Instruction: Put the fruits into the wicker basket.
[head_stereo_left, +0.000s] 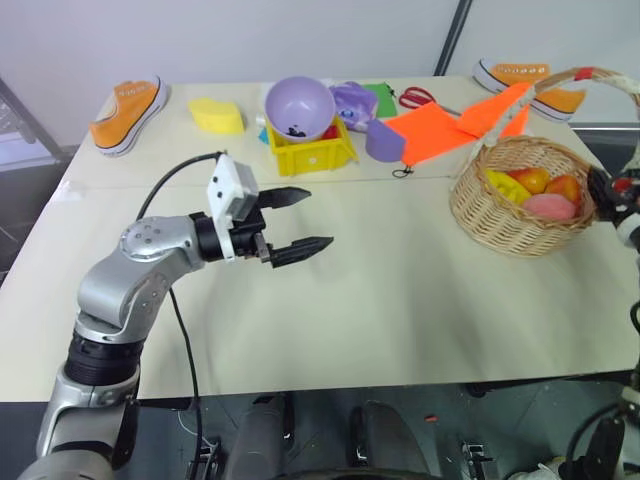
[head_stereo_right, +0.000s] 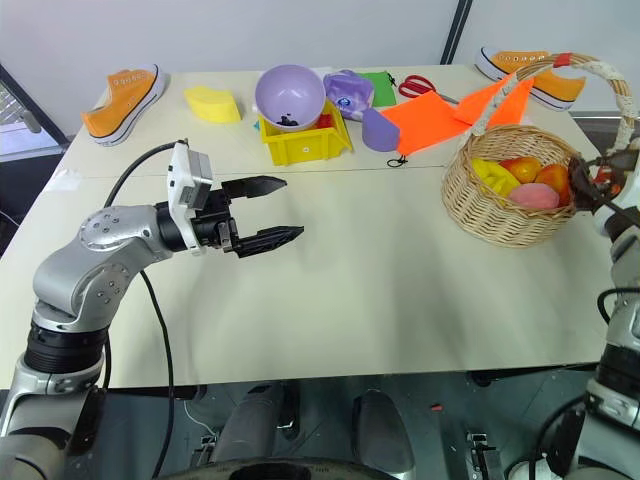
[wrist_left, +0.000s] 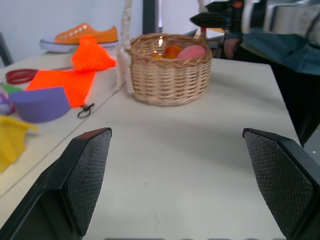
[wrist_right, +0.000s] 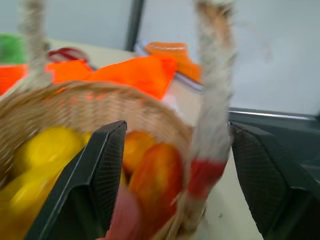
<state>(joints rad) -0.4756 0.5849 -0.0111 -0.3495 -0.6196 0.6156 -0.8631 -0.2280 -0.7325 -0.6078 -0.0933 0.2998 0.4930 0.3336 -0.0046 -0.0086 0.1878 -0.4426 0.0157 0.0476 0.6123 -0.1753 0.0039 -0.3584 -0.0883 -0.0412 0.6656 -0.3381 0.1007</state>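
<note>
- We see the wicker basket (head_stereo_left: 520, 205) standing on the right side of the table (head_stereo_left: 400, 300), its tall arched handle (head_stereo_right: 600, 72) rising over it.
- Inside it lie the fruits: the pinkish peach (head_stereo_left: 551, 206) sits toward the near right, and the red-to-yellow mango (head_stereo_left: 531, 180) lies just behind it, touching it. A yellow piece (head_stereo_left: 503, 186) rests on the left of the pile.
- Our right gripper (head_stereo_right: 597, 185) hangs at the basket's right rim, just beside the handle's base. In the right wrist view its two black fingers (wrist_right: 100, 170) stand apart with the handle post between them, framing the fruit.
- Our left gripper (head_stereo_left: 297, 222) hovers over the bare middle of the table, well apart from the basket, pointing across toward it. Its jaws are spread wide and hold nothing; the left wrist view shows both pads (wrist_left: 87, 175) with the tabletop between them.
- At the back of the table we have a yellow bin (head_stereo_left: 310, 148) with a purple bowl (head_stereo_left: 299, 105) resting on it, a yellow sponge-like lump (head_stereo_left: 216, 115) beside that, and orange cloth (head_stereo_left: 440, 128) spread between bin and basket.
- An orange sneaker (head_stereo_left: 130, 115) sits at the far left corner, another (head_stereo_left: 525, 82) at the far right.
</note>
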